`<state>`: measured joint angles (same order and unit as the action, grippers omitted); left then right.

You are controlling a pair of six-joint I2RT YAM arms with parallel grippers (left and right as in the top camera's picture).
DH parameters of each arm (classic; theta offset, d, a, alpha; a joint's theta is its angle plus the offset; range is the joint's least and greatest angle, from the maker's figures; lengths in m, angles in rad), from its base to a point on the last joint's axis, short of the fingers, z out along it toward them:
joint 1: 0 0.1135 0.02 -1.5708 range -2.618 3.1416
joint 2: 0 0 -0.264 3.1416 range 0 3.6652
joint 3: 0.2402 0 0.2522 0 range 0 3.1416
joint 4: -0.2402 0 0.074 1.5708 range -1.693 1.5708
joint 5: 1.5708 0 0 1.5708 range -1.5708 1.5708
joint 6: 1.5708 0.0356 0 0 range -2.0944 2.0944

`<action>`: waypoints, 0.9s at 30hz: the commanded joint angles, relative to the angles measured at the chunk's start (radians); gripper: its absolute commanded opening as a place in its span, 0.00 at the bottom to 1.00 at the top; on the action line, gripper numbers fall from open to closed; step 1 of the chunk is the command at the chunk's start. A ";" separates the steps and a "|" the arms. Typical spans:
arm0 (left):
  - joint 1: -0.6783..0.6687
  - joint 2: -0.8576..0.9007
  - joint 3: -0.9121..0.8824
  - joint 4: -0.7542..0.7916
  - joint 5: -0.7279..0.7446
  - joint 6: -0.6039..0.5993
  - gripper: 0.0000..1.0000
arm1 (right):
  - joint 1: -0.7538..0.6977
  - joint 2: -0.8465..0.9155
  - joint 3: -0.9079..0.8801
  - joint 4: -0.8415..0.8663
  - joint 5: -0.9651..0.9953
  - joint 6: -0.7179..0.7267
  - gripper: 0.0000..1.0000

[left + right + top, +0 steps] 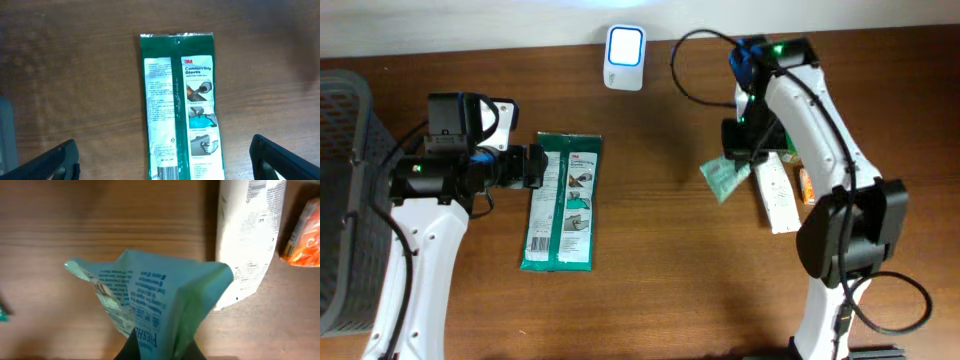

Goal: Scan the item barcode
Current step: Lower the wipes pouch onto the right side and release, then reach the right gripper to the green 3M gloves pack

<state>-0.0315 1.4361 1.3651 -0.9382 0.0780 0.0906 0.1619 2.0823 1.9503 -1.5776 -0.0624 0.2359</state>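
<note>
The right claw is closed on the lower edge of a pale green pouch and holds it a little above the surface. The pouch hangs crumpled, with its blue print turned to the wrist camera. I think it is held like this so that it can be carried to the scanner, which stands at the far edge with its screen lit. The pouch is well apart from the scanner, to its right, and I cannot see a barcode on it.

The left claw stands wide open and holds nothing. It is just beside the far end of a green glove pack, which lies flat with its printed side and barcode up, probably so that it is easy to grasp and to read.

I count two arms, one scanner and five items: the pouch, the glove pack, one green item, one white packet and one orange packet. The last two lie side by side under the right arm. One grey basket waits at the left edge.
</note>
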 commanded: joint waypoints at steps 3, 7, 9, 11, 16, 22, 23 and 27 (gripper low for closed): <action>0.004 -0.002 0.003 0.001 0.001 0.020 0.99 | -0.051 -0.013 -0.142 0.069 0.095 0.009 0.04; 0.004 -0.002 0.003 0.001 0.001 0.020 0.99 | -0.077 -0.013 -0.154 0.051 0.234 0.009 0.04; 0.004 -0.002 0.003 0.001 0.001 0.020 0.99 | -0.109 -0.013 -0.154 0.044 0.243 0.009 0.04; 0.004 -0.002 0.003 0.001 0.001 0.020 0.99 | -0.141 -0.013 -0.154 0.040 0.243 0.009 0.04; 0.004 -0.002 0.003 0.001 0.001 0.020 0.99 | -0.237 -0.013 -0.154 0.030 0.238 0.010 0.05; 0.004 -0.002 0.003 0.001 0.001 0.020 0.99 | -0.259 -0.013 -0.054 0.010 0.150 -0.031 0.58; 0.004 -0.002 0.003 0.001 0.001 0.020 0.99 | -0.256 -0.013 0.011 0.002 0.039 -0.074 0.58; 0.004 -0.002 0.003 0.001 0.001 0.020 0.99 | -0.181 -0.013 0.151 0.022 -0.265 -0.135 0.57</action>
<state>-0.0311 1.4361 1.3651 -0.9390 0.0780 0.0906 -0.0734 2.0819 2.0567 -1.5703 -0.1287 0.1429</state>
